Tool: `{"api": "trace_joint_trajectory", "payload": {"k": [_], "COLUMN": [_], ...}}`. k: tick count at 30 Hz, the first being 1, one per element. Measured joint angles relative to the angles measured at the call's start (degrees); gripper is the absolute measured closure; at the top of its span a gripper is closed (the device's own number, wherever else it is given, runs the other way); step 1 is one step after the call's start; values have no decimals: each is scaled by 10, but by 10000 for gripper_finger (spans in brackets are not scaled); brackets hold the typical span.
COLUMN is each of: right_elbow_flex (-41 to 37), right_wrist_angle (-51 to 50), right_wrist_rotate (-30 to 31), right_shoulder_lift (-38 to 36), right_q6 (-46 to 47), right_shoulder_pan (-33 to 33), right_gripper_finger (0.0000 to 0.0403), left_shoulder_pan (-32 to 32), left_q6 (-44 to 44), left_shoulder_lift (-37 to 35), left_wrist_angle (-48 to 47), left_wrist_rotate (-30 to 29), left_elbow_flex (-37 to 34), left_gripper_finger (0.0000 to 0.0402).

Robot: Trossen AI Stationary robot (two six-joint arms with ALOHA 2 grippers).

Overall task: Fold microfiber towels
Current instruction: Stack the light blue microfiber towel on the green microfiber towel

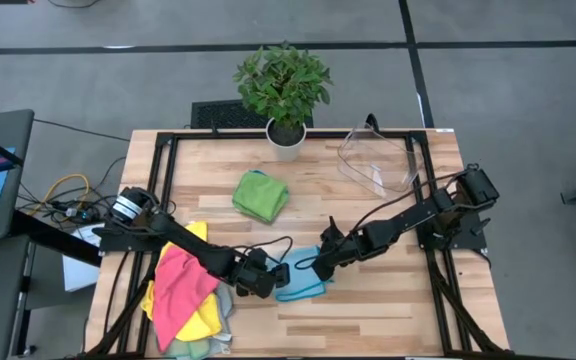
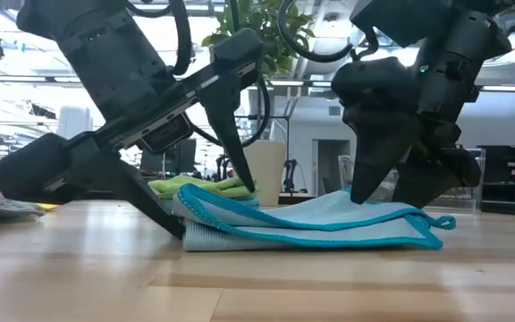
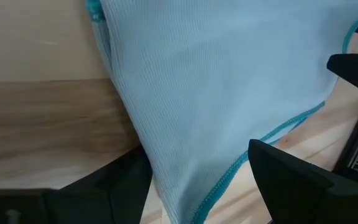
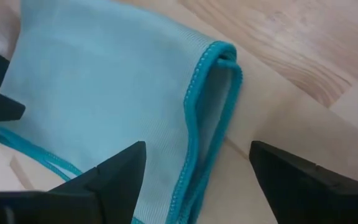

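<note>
Both grippers spread over teal towel

Left gripper (image 1: 286, 274) and right gripper (image 1: 318, 268) sit low at the frame's centre bottom, jaws spread, straddling opposite ends of the folded teal towel (image 1: 303, 283) without pinching it. On the tabletop (image 1: 368, 320), a pile of towels (image 1: 183, 295) lies at lower left, a folded green towel (image 1: 260, 195) above centre, a plant (image 1: 284, 95) and clear bin (image 1: 380, 160) along the top edge.

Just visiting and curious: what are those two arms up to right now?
Left gripper and right gripper both open, down at the pale teal towel. Towel lies folded on the table, not gripped. Nothing in the way.
</note>
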Motion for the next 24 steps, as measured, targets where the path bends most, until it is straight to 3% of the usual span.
{"api": "trace_joint_trajectory", "payload": {"k": [5, 11, 19, 22, 24], "right_elbow_flex": [1, 3, 0, 4, 13], "right_wrist_angle": [6, 69, 70, 67, 53], "right_wrist_rotate": [13, -4, -24, -27, -29], "right_shoulder_lift": [19, 54, 54, 54, 44], "right_q6": [7, 1, -7, -48, -79], "right_shoulder_pan": [1, 5, -8, -12, -19], "right_gripper_finger": [119, 181, 313, 377, 381], "left_shoulder_pan": [10, 25, 31, 32, 34], "left_q6": [-9, 20, 57, 63, 64], "left_shoulder_lift": [2, 4, 20, 22, 21], "left_wrist_angle": [-8, -14, -6, 4, 12], "left_wrist_rotate": [6, -8, -22, -22, -17], "left_elbow_flex": [0, -1, -2, -2, -3], "left_gripper_finger": [163, 243, 376, 389, 389]}}
